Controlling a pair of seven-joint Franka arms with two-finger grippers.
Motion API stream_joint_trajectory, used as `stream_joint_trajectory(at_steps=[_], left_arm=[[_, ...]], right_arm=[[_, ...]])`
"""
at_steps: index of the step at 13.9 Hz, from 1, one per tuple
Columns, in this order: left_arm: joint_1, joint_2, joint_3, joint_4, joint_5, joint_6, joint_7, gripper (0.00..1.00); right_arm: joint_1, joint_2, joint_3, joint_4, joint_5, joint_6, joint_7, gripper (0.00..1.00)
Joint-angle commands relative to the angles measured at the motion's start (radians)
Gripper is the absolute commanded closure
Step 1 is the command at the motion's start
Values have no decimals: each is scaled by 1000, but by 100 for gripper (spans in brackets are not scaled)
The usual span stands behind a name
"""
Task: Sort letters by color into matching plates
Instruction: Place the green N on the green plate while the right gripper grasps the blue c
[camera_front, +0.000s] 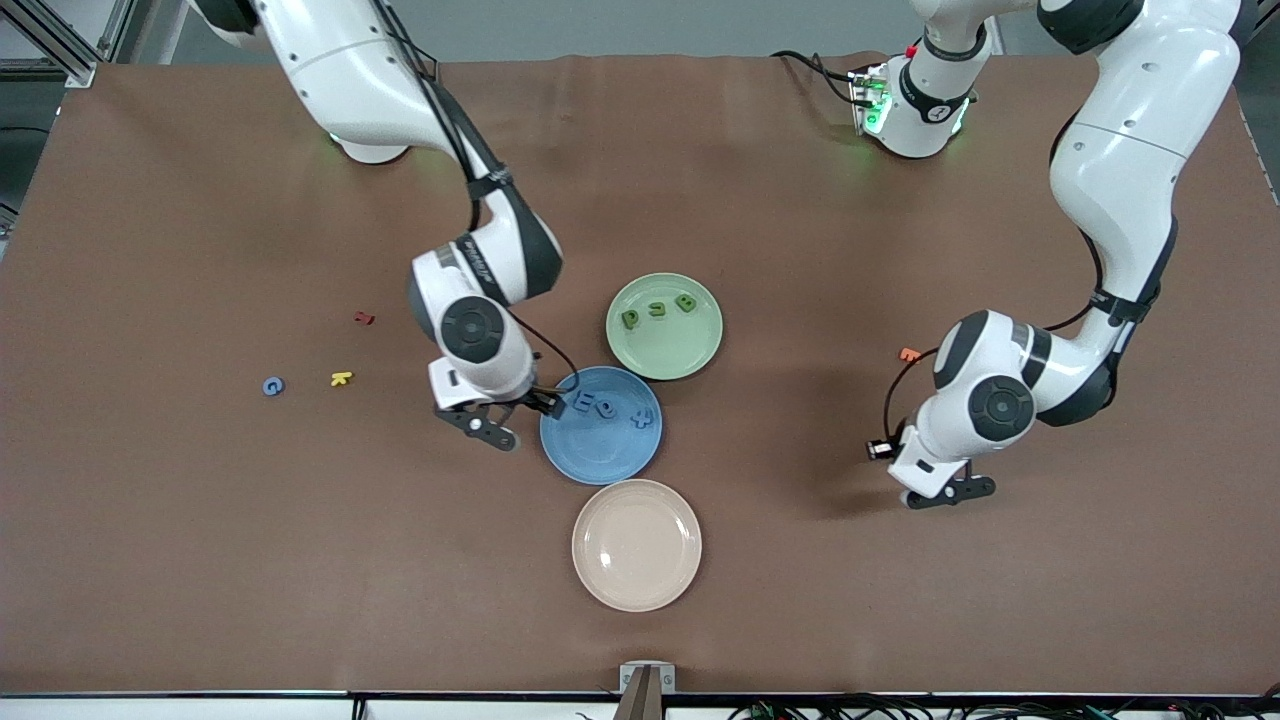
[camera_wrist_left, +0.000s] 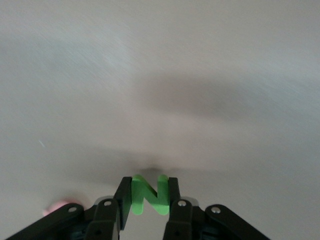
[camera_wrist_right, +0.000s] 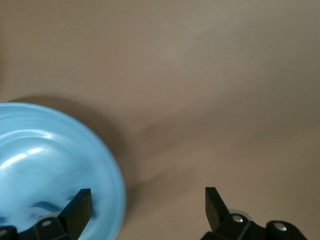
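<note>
**Green N pinched in my left gripper; my right gripper spread at the blue plate's rim**

I work on a wide brown table (camera_front: 200, 250) with a matte, faintly creased surface. Along its edge nearest the front camera runs a pale rail with dark cables, and grey metal framing shows at the corner above my right arm's base.

My left gripper (camera_wrist_left: 150, 200) is pressed together on the green N (camera_wrist_left: 150, 195), which stands upright between my fingers with its face toward the wrist camera and its long strokes running up and down. It hangs low over bare table toward my left arm's end, well apart from the plates. A small orange letter (camera_front: 909, 353) lies on the table near my left arm, and something pink (camera_wrist_left: 56, 207) shows blurred beside my fingers.

My right gripper (camera_wrist_right: 147, 210) is spread wide over the edge of the blue plate (camera_front: 590, 455), one finger over the plate and the other over the table. In that plate lie three blue letters, an E (camera_front: 583, 402) among them. The green plate (camera_front: 700, 345), just beside it and farther from the front camera, holds P (camera_front: 630, 319), u (camera_front: 657, 310) and B (camera_front: 686, 303) in a row. A beige plate (camera_front: 600, 570) sits nearer the camera.

Toward my right arm's end lie a blue G (camera_front: 272, 385), a yellow letter (camera_front: 341, 378) and a red letter (camera_front: 364, 318).
</note>
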Motion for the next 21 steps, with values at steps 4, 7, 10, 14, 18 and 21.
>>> stream_joint_trajectory(at_steps=[4, 7, 10, 14, 18, 21], left_arm=[[-126, -45, -126, 1, 21, -120, -294, 83], [-261, -39, -126, 3, 23, -120, -437, 83], [-364, -31, -122, 4, 21, -117, -511, 83], [-439, 7, -114, 4, 18, -105, -543, 83], [-477, 48, -108, 39, 18, -84, -547, 82], [-531, 56, -50, 61, 17, -79, -547, 80]], right_arm=[[-247, -330, 17, -424, -30, 146, -404, 0], [-436, -374, 15, -484, -65, 162, -731, 0], [-604, -364, 17, -494, -76, 221, -1022, 0], [-712, -320, 17, -567, -76, 405, -1175, 0], [-729, -237, 18, -572, -76, 507, -1186, 0], [-728, -187, 21, -566, -65, 557, -1183, 2]])
